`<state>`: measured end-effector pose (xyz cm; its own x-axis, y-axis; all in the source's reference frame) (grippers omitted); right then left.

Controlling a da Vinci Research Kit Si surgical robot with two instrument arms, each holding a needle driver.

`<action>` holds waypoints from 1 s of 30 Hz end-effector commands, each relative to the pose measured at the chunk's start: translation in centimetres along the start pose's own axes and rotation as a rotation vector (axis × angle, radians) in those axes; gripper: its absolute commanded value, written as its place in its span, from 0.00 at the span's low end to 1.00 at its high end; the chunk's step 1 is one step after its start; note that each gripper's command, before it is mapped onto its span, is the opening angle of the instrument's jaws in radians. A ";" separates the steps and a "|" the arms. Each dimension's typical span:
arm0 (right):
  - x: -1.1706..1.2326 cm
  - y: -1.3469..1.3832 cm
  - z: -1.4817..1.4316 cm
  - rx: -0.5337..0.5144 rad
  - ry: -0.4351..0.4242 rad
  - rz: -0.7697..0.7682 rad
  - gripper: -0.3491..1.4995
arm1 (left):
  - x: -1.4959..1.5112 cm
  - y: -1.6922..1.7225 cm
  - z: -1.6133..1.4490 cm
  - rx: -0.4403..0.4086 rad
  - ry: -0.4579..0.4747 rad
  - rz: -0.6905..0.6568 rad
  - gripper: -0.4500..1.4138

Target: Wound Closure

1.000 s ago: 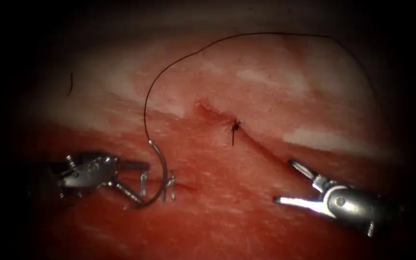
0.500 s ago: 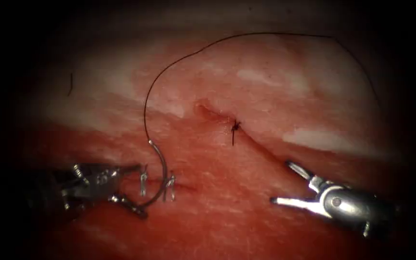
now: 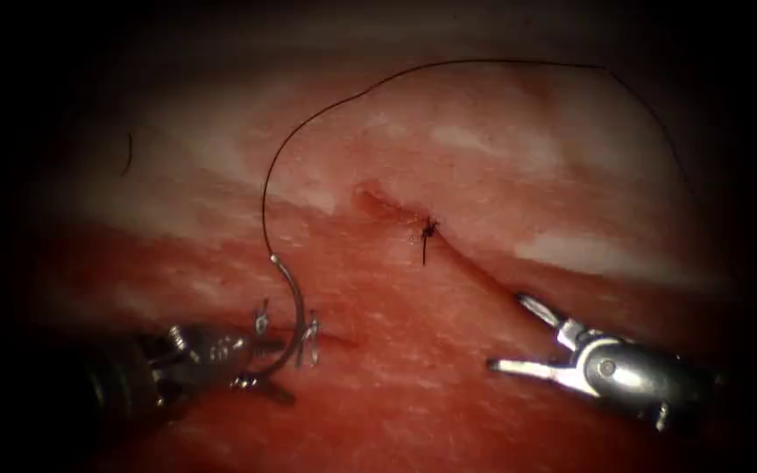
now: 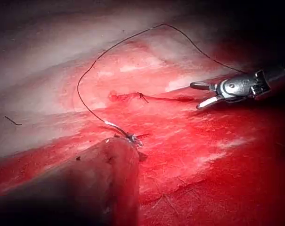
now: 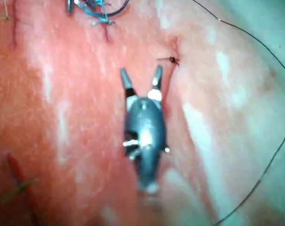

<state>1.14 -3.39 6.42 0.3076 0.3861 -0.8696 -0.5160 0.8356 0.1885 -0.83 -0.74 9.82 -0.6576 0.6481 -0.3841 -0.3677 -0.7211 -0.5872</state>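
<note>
Tissue [image 3: 449,350] lies cut open, one knot [image 3: 428,229] tied. Right tool [image 3: 519,337] waits rt of cut, jaws open, empty. Left tool [image 3: 260,372] has crept rightward, jaws now closing on needle [image 3: 295,320] near its tip; needle lies lt of cut, thread [image 3: 326,109] trailing. Pickup looks under way.

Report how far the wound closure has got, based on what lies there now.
Done: one knot sits on the cut. In hand: the left tool is at the needle near its tip, left of the cut; the right tool holds nothing, jaws open. Left: the cut beyond the knot lies unstitched.
</note>
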 end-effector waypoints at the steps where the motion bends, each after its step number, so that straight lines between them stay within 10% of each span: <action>1: -0.04 -0.03 0.09 0.001 0.002 0.000 0.91 | -0.01 0.00 0.10 -0.003 -0.004 0.002 0.28; 16: -0.03 -0.06 0.10 0.001 0.003 0.000 0.91 | -0.16 -0.09 0.17 0.012 -0.072 0.022 0.28; 22: -0.03 -0.06 0.09 0.001 0.003 0.000 0.91 | -0.18 -0.04 0.16 0.011 -0.101 0.025 0.00; 30: -0.01 -0.09 0.09 0.002 0.002 0.030 0.91 | -0.11 -0.08 -0.02 0.051 -0.113 0.023 0.00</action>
<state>1.18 -3.42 6.39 0.2890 0.4144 -0.8630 -0.5256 0.8221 0.2188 -0.64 -0.69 9.81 -0.7333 0.6035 -0.3130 -0.3865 -0.7488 -0.5384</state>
